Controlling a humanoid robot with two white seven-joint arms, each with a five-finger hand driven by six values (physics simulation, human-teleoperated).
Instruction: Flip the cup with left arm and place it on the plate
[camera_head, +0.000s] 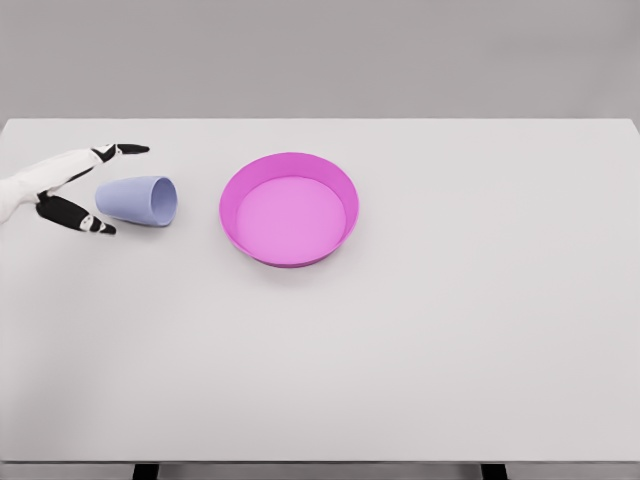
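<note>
While the cup (138, 200) lies on its side on the worktop (400, 350) left of the empty plate (289, 208), the left hand (72, 187) brackets its base, fingers spread, nothing gripped or flipped yet.

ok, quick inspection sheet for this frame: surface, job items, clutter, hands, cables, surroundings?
Surface: plain white tabletop, evenly lit, no spills or marks.
Job's things: pale blue plastic cup lying on its side at the left, mouth facing the round magenta plate with raised rim; the two are apart. Plate holds nothing.
Clutter: nothing seen.
Hands: left hand at the cup's base end, fingers spread above and below it, not closed on it. Right hand not in view.
Cables: nothing seen.
Surroundings: flat grey backdrop behind the table; dark table supports just visible at the bottom edge.
</note>
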